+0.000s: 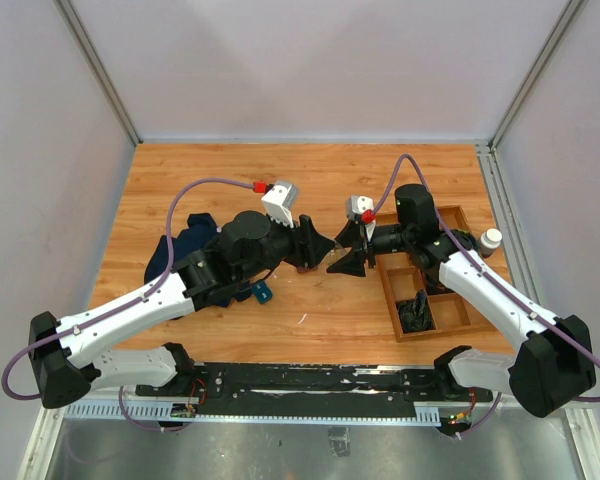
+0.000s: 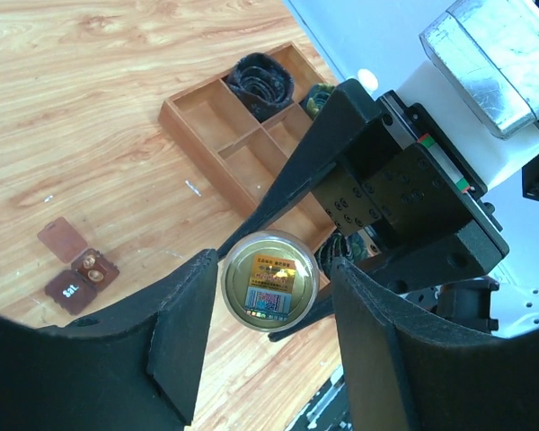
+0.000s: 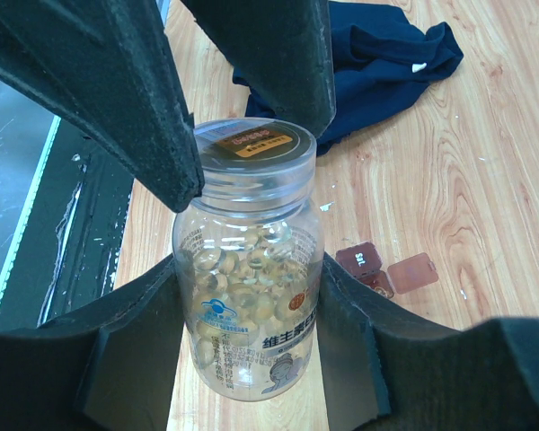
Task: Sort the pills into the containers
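Clear pill bottle (image 3: 249,305) is sitting clamped in right gripper (image 3: 249,278); left gripper (image 2: 271,269) is straddling its cap (image 3: 256,148), grip uncertain.

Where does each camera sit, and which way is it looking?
Top camera: high behind the bases, looking down at the table; left arm and right arm show.
Left wrist: on the left arm, facing the pill bottle lid-first; left fingers show.
Right wrist: on the right arm, facing the bottle's side; right fingers show.
Shared: both wrist views see the pill bottle and small brown box.
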Robot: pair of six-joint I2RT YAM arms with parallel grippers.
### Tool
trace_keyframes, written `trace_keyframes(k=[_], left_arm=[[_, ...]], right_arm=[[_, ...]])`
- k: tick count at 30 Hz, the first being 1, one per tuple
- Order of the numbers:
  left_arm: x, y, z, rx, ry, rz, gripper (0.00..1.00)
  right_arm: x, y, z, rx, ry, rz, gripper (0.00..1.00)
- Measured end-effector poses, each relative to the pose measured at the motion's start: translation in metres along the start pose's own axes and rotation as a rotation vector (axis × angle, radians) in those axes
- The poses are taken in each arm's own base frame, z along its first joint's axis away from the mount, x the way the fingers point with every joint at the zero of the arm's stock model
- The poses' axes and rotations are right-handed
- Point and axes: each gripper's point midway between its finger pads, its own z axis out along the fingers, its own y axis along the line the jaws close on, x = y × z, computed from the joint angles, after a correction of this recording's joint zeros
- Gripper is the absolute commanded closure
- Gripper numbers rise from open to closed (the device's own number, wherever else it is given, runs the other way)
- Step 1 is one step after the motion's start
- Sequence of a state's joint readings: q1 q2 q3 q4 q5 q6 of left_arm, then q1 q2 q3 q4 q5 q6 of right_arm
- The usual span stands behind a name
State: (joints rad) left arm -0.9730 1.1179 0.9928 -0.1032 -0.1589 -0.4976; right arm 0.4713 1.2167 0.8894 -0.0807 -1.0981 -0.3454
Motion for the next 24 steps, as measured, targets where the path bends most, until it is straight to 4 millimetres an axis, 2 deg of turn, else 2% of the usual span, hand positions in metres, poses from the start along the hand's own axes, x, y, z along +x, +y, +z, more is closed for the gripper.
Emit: trace_keyframes(k=[18,21,24], left_arm=[[0.0049,-0.0003,-0.0006,0.008,0.017,0.001,0.47],[0.0059,0.0,-0.0006,0.008,0.02,0.002,0.55],[0.0066,-0.0004,-0.0006,0.012,0.023,0.006,0.7]], right_arm=[[-0.0009,-0.0001,-0.0002,0.0,0.0,0.0,0.99],[-0.0009,-0.0001,-0.0002,0.0,0.0,0.0,0.99],[-0.0007,0.0,-0.0002,0.0,0.001,0.0,0.99]])
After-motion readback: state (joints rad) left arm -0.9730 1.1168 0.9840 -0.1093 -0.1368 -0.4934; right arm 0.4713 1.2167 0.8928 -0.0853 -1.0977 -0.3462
